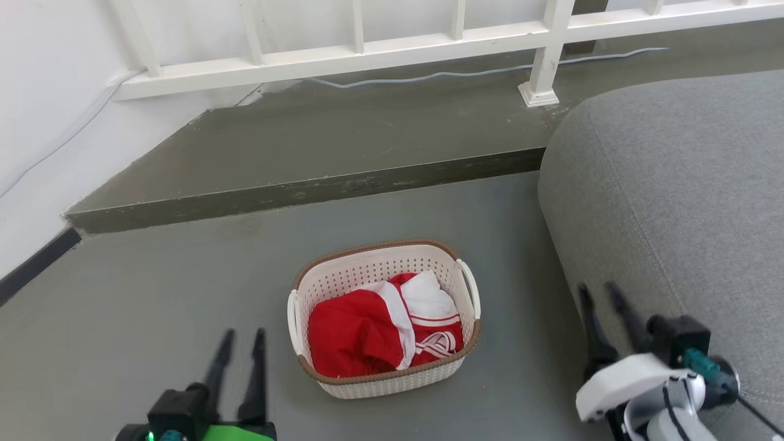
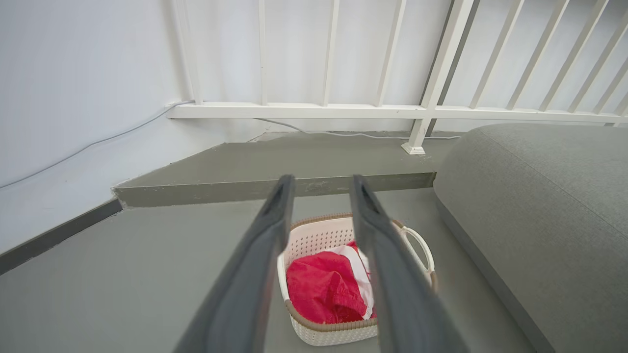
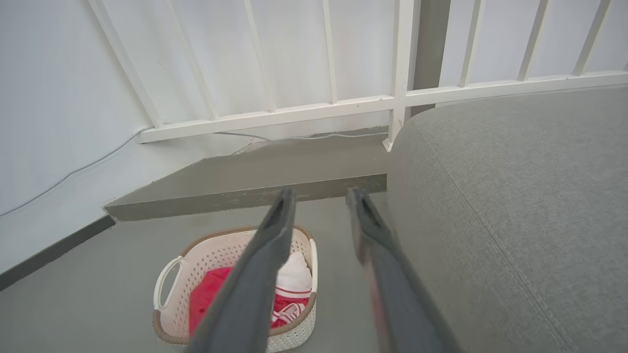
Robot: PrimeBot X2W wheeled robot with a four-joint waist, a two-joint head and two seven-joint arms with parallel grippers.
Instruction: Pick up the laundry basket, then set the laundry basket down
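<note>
The laundry basket (image 1: 373,275) is a small cream perforated tub with a brown rim and white side handles, standing on the grey floor with red-and-white clothing (image 1: 386,327) inside. My left gripper (image 1: 244,334) is open to the basket's left, apart from it, fingers pointing away. My right gripper (image 1: 598,288) is open to the basket's right, in front of the sofa. The left wrist view has the basket (image 2: 316,235) between and below my left gripper (image 2: 321,179) fingers. In the right wrist view the basket (image 3: 216,250) lies lower left of my right gripper (image 3: 321,192).
A grey sofa cushion (image 1: 674,184) bulges in on the right, close to the right arm. A raised grey step (image 1: 306,190) runs behind the basket, with a white railing (image 1: 367,55) and a thin cable (image 1: 478,72) beyond. A white wall (image 1: 43,122) stands at left.
</note>
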